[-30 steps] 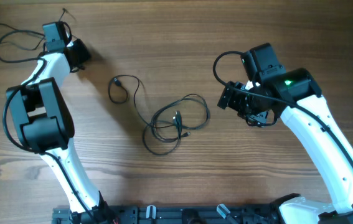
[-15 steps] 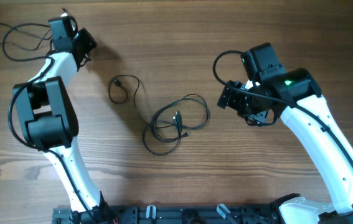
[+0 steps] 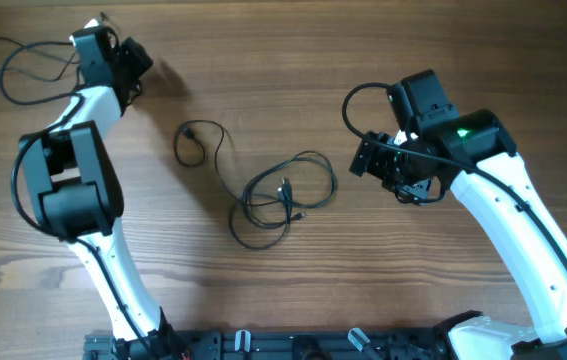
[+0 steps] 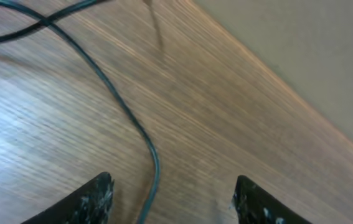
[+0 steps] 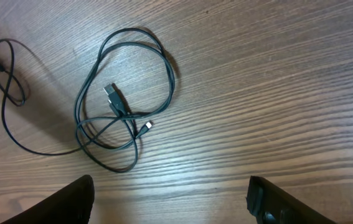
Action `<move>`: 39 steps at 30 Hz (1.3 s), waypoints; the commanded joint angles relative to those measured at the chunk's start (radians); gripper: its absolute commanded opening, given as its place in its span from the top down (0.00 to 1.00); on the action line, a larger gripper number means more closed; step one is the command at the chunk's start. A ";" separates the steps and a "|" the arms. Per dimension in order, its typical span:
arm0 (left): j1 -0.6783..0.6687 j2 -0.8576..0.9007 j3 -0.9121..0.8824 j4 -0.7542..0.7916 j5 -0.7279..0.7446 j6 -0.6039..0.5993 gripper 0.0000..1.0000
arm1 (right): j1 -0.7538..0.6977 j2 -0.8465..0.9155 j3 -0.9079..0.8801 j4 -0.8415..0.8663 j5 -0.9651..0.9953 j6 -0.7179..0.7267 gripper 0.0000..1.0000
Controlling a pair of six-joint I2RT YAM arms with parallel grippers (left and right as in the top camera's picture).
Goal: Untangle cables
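A tangled bundle of thin black cables (image 3: pixel 281 196) (image 5: pixel 121 112) lies mid-table, and one strand runs from it to a small loop (image 3: pixel 193 145) (image 5: pixel 5 71) on its left. A separate cable (image 3: pixel 23 65) (image 4: pixel 126 112) lies loose at the far left corner. My left gripper (image 3: pixel 131 66) (image 4: pixel 173 199) is open over that corner, and this strand runs on the wood between its fingers, untouched by either. Right of the bundle, my right gripper (image 3: pixel 378 165) (image 5: pixel 170 199) is open above bare wood with nothing between its fingers.
The table's far edge (image 4: pixel 269 68) runs close past the left gripper, with a beige surface beyond it. The arms' black base rail (image 3: pixel 293 345) lines the near edge. A thicker black cable (image 3: pixel 358 100) loops off the right wrist.
The left gripper has moved a little toward the far edge and turned slightly. The far-left cable has shifted slightly. The right arm and the bundle have not moved.
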 commanded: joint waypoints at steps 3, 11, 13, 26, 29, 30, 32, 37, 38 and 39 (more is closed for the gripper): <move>-0.001 -0.025 0.011 -0.126 -0.017 0.063 0.36 | 0.004 0.039 -0.003 0.001 0.020 -0.020 0.20; -0.050 0.036 0.011 -0.161 -0.014 0.099 0.56 | 0.030 0.078 -0.003 -0.009 0.016 -0.020 0.20; -0.064 0.051 0.011 -0.150 -0.014 0.099 0.74 | 0.041 0.084 -0.003 -0.009 0.016 -0.020 0.20; -0.054 0.074 0.094 0.163 -0.014 -0.063 0.96 | 0.063 0.098 -0.003 -0.028 0.017 -0.020 0.20; -0.026 0.072 0.183 0.135 -0.013 -0.113 0.31 | 0.063 0.098 -0.003 -0.031 0.017 -0.021 0.19; -0.016 0.072 0.212 0.102 -0.010 -0.112 0.07 | 0.063 0.098 -0.003 -0.031 0.018 -0.021 0.19; -0.005 0.072 0.235 0.056 -0.012 -0.108 0.00 | 0.063 0.098 -0.003 -0.029 0.018 -0.020 0.19; 0.047 0.072 0.236 -0.079 -0.055 -0.108 0.00 | 0.063 0.098 -0.003 -0.019 0.028 -0.021 0.19; 0.058 0.072 0.236 -0.101 -0.068 -0.108 0.00 | 0.063 0.098 -0.003 -0.020 0.028 -0.021 0.19; 0.069 0.072 0.236 -0.122 -0.076 -0.107 0.00 | 0.063 0.098 -0.003 -0.020 0.028 -0.021 0.19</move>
